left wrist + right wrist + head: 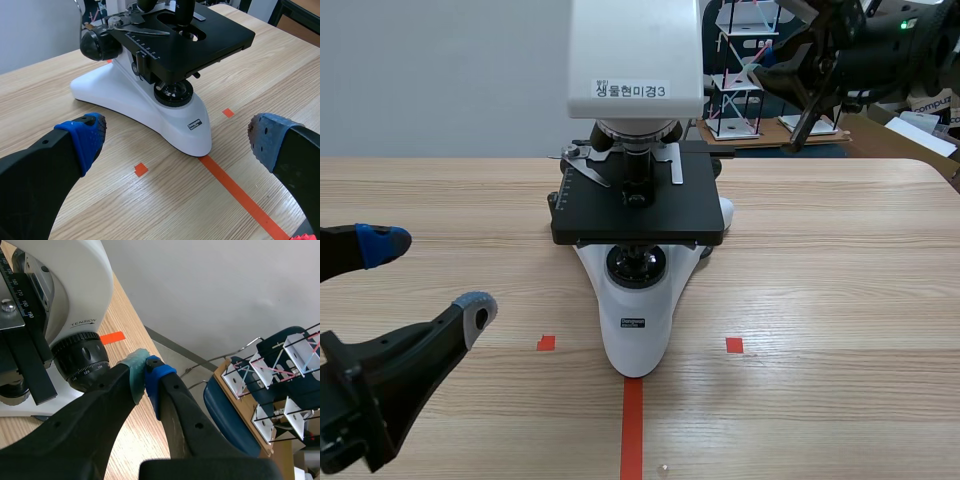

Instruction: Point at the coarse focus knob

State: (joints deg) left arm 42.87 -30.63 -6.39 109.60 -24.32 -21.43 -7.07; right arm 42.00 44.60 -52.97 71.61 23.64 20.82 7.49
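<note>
1 microscope [636, 320] stands on the worktop [840, 300], its white base pointing toward the robot. The coarse focus knob [81, 361] sticks out sideways from the microscope's right flank, its axis level and running across the worktop. The right jaws are pressed together, pads [136, 374] meeting, their tips just beside that knob's rim; whether they touch it I cannot tell. A 2nd black knob [98, 44] sits on the opposite flank. The left jaws are spread wide, low over the near worktop, with the base ahead of them, well apart from both knobs.
</note>
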